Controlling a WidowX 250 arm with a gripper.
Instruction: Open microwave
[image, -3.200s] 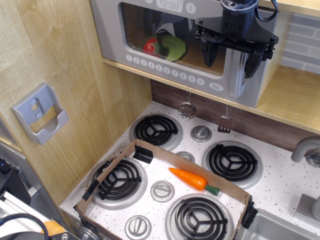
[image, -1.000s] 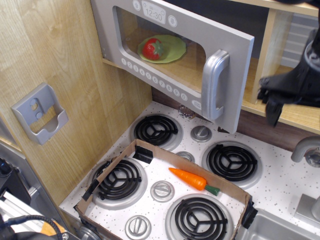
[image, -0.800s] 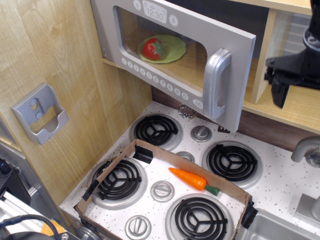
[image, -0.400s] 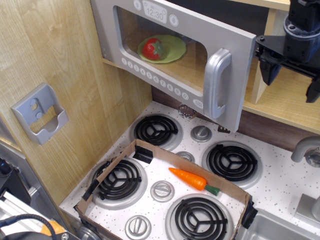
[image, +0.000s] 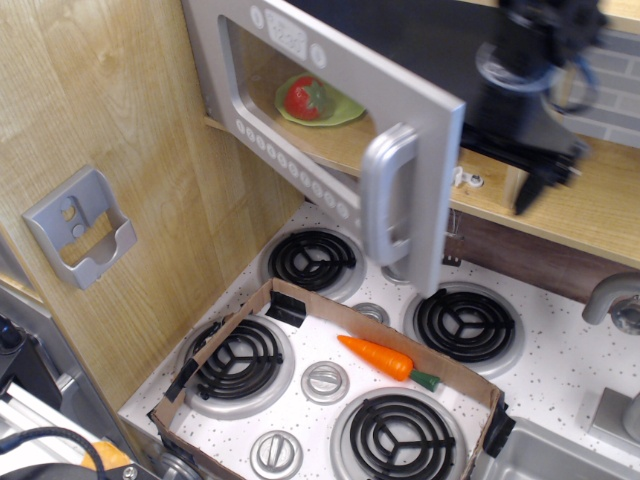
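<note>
The microwave's grey door (image: 330, 120) stands swung well out from the cabinet, hinged at the left, with its silver bar handle (image: 388, 195) facing me. Through the window and gap I see a strawberry (image: 303, 98) on a green plate (image: 340, 108) in the wooden cavity. My gripper (image: 490, 185) is blurred at the upper right, just behind the door's free edge and above the wooden shelf (image: 590, 215). One finger (image: 530, 188) shows at the far end of its bar; the other is hidden behind the door. It holds nothing.
Below is a toy stove (image: 560, 350) with several black burners. A shallow cardboard box (image: 310, 310) on it holds a carrot (image: 385, 360). A faucet (image: 612, 298) and sink (image: 560, 455) are at the lower right. A grey holder (image: 80, 225) hangs on the wooden wall at the left.
The door went from closed to wide open, swinging further left and toward me just now. My gripper left the handle, moved right, then came back behind the door's free edge.
</note>
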